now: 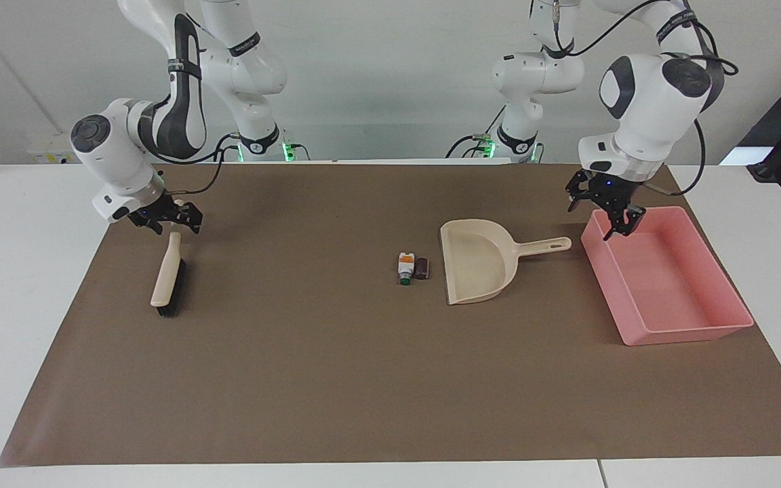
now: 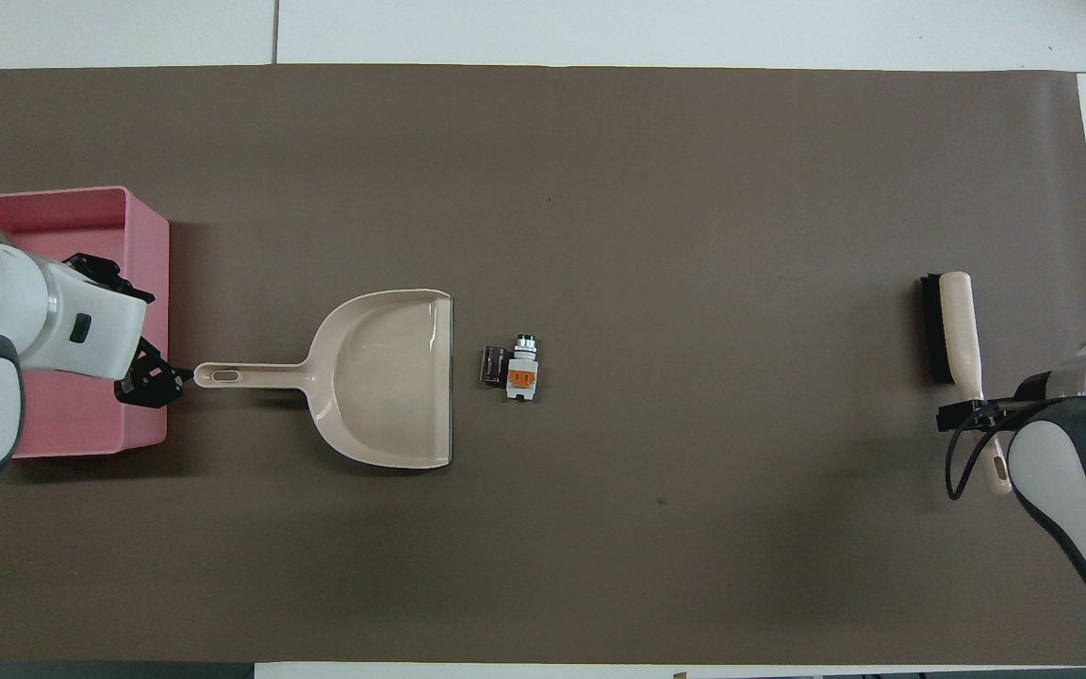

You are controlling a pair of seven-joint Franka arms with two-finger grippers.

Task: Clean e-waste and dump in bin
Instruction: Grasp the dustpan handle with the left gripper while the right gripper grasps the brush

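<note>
The e-waste, a white cylinder (image 1: pixel 405 268) (image 2: pixel 522 368) and a dark stubby piece (image 1: pixel 422 266) (image 2: pixel 494 365), lies side by side on the mat just beside the mouth of the beige dustpan (image 1: pixel 478 261) (image 2: pixel 383 377). The pink bin (image 1: pixel 689 333) (image 2: pixel 53 198) stands at the left arm's end, by the dustpan's handle. My left gripper (image 1: pixel 604 209) (image 2: pixel 125 325) hangs open over the bin's wall nearest that handle. My right gripper (image 1: pixel 163 218) (image 2: pixel 972 412) is low and open, astride the handle end of the brush (image 1: pixel 168 271) (image 2: pixel 953 325).
A brown mat (image 1: pixel 309 379) covers most of the white table. The brush lies at the right arm's end of it. Bare mat stretches between the brush and the e-waste.
</note>
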